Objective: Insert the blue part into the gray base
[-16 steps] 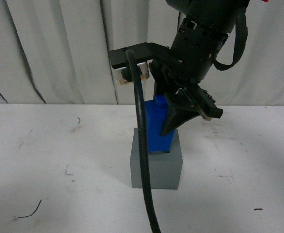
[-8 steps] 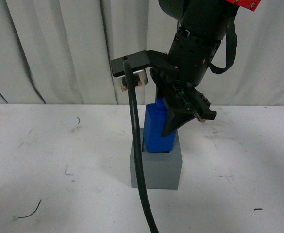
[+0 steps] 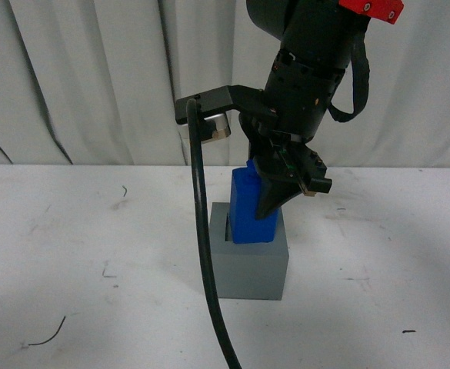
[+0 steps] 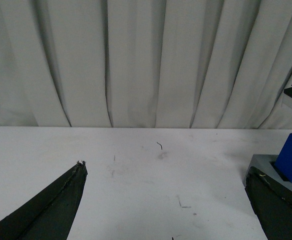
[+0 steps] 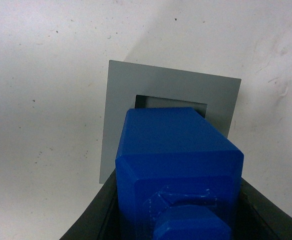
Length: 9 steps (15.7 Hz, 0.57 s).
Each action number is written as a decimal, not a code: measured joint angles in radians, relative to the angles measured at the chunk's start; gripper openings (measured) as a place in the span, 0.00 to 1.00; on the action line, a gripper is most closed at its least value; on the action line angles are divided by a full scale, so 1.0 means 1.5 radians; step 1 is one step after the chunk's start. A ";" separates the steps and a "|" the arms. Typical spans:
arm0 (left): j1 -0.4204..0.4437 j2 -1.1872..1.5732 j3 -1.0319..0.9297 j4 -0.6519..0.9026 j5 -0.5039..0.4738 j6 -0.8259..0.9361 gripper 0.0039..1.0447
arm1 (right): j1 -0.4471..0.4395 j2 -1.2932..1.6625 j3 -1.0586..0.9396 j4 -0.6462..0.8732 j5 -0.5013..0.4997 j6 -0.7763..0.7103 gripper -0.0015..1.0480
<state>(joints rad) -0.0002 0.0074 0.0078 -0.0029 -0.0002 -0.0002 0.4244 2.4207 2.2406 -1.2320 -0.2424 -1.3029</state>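
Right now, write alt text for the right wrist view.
A blue part, gripped between the right tool's dark fingers, points at a gray base on a white table, covering all but a strip of its square recess.

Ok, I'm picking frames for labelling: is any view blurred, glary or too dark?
Front view: flat, even light, slightly soft, blue part and gray base readable. Left wrist view: bright and hazy, left tool just a black silhouette. Right wrist view: the blue part's near end is a bit soft, the base sharper; no glare.
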 joint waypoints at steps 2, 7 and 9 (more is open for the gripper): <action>0.000 0.000 0.000 0.000 0.000 0.000 0.94 | 0.001 0.014 0.022 -0.008 0.004 0.000 0.45; 0.000 0.000 0.000 0.000 0.000 0.000 0.94 | 0.016 0.022 0.034 -0.001 0.022 0.075 0.45; 0.000 0.000 0.000 0.000 0.000 0.000 0.94 | 0.023 0.014 0.019 0.008 0.034 0.124 0.45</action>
<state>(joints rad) -0.0002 0.0074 0.0078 -0.0029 -0.0002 -0.0002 0.4583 2.4420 2.2696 -1.2198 -0.1913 -1.1164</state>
